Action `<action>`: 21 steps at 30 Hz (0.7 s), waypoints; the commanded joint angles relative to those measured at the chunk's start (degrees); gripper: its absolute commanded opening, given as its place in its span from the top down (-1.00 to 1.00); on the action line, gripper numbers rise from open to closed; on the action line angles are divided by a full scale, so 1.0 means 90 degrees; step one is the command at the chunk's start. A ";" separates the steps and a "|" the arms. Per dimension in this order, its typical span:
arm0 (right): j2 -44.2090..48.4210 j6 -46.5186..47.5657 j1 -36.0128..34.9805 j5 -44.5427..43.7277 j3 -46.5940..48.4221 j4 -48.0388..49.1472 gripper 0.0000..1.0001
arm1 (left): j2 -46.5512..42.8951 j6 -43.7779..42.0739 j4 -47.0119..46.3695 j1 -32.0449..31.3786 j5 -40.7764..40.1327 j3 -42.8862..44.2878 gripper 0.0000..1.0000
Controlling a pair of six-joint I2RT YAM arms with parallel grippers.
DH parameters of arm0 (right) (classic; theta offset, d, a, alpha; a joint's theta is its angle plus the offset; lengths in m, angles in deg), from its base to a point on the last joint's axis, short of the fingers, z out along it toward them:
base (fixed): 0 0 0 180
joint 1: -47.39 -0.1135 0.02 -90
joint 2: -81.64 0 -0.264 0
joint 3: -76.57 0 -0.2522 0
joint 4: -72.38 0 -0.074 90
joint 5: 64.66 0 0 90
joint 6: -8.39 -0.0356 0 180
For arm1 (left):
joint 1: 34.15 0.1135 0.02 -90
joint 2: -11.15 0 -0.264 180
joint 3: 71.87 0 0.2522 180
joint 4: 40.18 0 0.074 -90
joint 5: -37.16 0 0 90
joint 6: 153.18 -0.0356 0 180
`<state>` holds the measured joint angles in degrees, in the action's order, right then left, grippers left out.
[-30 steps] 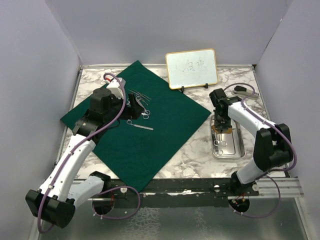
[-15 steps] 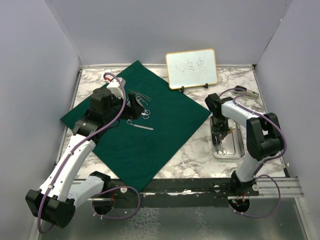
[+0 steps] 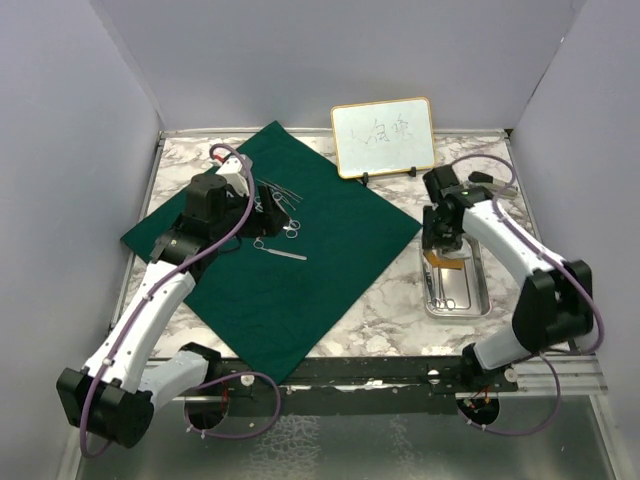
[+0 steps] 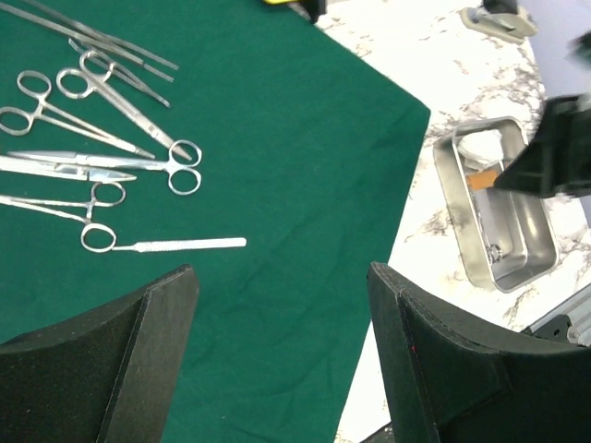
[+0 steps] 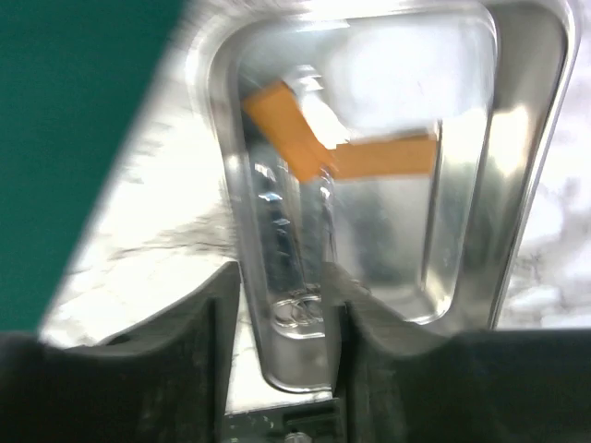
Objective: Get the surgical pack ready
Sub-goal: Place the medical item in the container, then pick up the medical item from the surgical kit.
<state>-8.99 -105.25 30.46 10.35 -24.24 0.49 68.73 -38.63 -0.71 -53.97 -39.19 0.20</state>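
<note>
Right gripper (image 5: 284, 277) is hovering parted and empty over the tray (image 5: 531, 138) | tray is lying on the table (image 3: 380, 300) just beside the cloth (image 4: 305, 138) | left gripper (image 4: 282, 277) is hovering wide apart and empty above the cloth, with instruments (image 4: 102, 166) lying just ahead.

Cloth (image 3: 300, 270): dark green, plain, no print. Bench (image 3: 390, 305): white marble pattern with grey veining. Tray (image 3: 482, 295): bright silver steel; two orange strips (image 5: 369, 157) inside, and a white patch (image 4: 482, 145) at one end. Instruments (image 4: 102, 166): silver, shiny. Whiteboard (image 3: 383, 136): white face, gold frame, dark handwriting. Arms (image 3: 150, 310): white shells, black joints; cables (image 3: 243, 212) purple. Left tool (image 4: 280, 277), right tool (image 5: 282, 286): black. Walls (image 3: 350, 50): pale lilac-grey.
</note>
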 commanded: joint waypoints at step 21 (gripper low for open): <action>0.2454 0.0681 -0.0061 0.4576 -0.1128 0.4213 -0.05 | 0.4953 0.3893 0.1941 0.0627 -0.2282 0.2099 -0.12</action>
<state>10.40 -100.74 30.13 48.87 -33.10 33.37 108.40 -15.17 12.30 -46.29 -57.20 14.21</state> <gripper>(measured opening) 0.529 0.556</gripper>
